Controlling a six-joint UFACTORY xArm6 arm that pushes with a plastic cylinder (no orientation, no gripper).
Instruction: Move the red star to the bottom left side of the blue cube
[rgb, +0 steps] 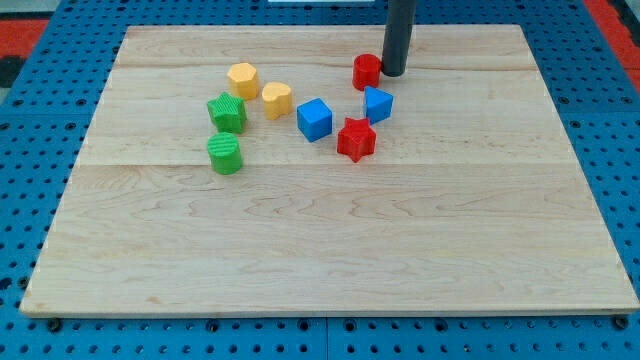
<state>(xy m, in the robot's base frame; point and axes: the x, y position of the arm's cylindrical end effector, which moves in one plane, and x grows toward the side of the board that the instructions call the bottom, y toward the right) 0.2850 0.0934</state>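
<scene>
The red star (356, 139) lies on the wooden board (330, 250), just right of and slightly below the blue cube (314, 119). My tip (392, 74) is near the view's top, touching or nearly touching the right side of a red cylinder (366, 71). The tip is above and to the right of the red star, with a second blue block (377, 104) between them.
A yellow hexagonal block (242, 79) and a yellow heart-shaped block (277, 99) lie left of the blue cube. Two green blocks (227, 112) (225, 154) lie further left. A blue pegboard (40, 150) surrounds the board.
</scene>
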